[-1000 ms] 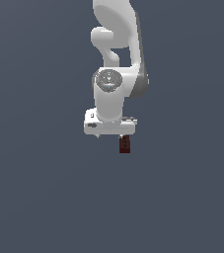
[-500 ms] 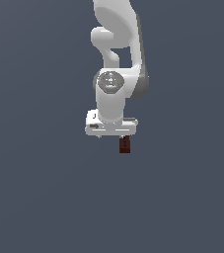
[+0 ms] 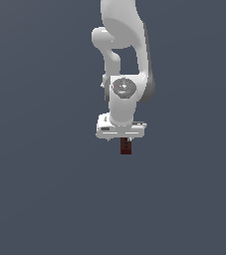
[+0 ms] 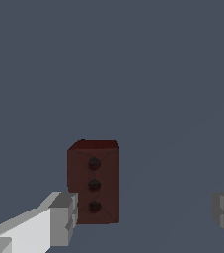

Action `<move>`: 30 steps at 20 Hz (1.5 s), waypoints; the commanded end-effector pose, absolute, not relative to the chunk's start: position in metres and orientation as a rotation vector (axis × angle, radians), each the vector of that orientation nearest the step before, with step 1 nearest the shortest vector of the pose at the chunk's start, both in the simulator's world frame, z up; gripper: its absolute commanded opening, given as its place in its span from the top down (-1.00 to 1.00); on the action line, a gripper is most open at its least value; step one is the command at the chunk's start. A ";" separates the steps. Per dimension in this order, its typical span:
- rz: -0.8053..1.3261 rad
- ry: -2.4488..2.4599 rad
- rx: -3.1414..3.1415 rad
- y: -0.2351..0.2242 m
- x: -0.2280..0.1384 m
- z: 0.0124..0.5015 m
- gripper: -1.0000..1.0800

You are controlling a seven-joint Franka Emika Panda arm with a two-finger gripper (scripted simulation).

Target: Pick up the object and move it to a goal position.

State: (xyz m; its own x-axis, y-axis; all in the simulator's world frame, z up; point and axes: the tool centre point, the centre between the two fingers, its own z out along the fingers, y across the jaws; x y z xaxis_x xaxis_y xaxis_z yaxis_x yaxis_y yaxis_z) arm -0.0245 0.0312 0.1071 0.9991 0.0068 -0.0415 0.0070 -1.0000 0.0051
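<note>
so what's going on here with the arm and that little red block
A white Franka arm hangs over a plain grey surface with its hand directly above a small maroon block. In the wrist view the fingers stand wide apart, one beside the block, the other well clear. It is not gripped yet.

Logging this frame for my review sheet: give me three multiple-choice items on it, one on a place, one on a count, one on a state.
1. In the exterior view, where is the maroon cube relative to the white gripper?
A) just beneath it
B) far toward the exterior view's left
C) above it

2. How many dark marks show on the cube's face in the wrist view?
A) one
B) three
C) five

3. How do the jaws stand?
A) shut on the cube
B) open, wider than the cube
C) shut on nothing

Answers:
1 A: the cube sits right under the gripper.
2 B: three dots run in a column.
3 B: one finger is beside the cube, the other stands well clear.
</note>
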 end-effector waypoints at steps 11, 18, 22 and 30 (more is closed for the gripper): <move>-0.001 0.011 3.141 0.068 -0.039 0.078 -0.92; -0.003 0.012 3.141 0.068 -0.039 0.072 -0.92; -0.002 0.012 3.141 0.068 -0.040 0.056 -0.92; 0.000 0.011 3.142 0.068 -0.040 0.028 -0.92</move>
State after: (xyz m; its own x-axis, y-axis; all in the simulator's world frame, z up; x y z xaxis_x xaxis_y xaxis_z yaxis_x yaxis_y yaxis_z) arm -0.0406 0.0681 0.0308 1.0000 0.0072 -0.0017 0.0072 -1.0000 0.0002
